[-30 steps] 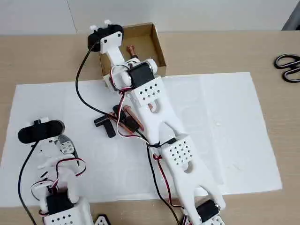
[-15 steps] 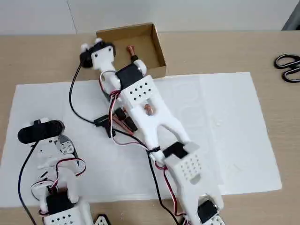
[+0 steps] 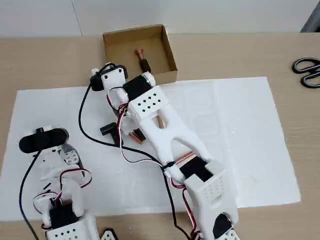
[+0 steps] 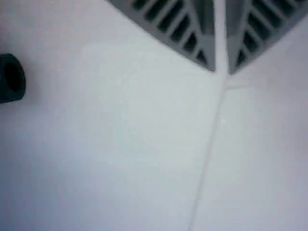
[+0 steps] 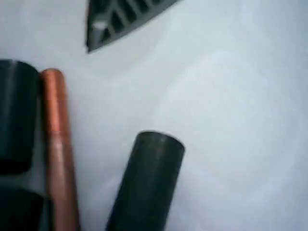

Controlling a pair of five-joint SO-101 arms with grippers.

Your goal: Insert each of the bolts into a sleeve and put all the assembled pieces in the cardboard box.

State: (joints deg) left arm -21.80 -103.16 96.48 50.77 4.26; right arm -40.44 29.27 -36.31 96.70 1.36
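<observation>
We count one assembled copper bolt in black sleeve (image 3: 142, 60) in brown cardboard box (image 3: 170, 51). Loose copper bolt (image 5: 55, 144) and black cylindrical sleeve (image 5: 144, 183) lie on white paper sheet (image 3: 240, 140). Left end effector (image 4: 221, 67) clenched, empty. Right end effector (image 3: 119, 102): cannot tell.

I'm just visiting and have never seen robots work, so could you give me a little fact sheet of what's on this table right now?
Box: cardboard box at the paper's far edge, holding one bolt-in-sleeve piece.
Loose parts: copper bolts and black sleeves lying on the white paper.
Right arm: stretched across the paper above the loose parts, pointing towards the box.
Left pincer: shut, empty, over the paper.
Aside: scissors on the wooden table, off the paper.
</observation>
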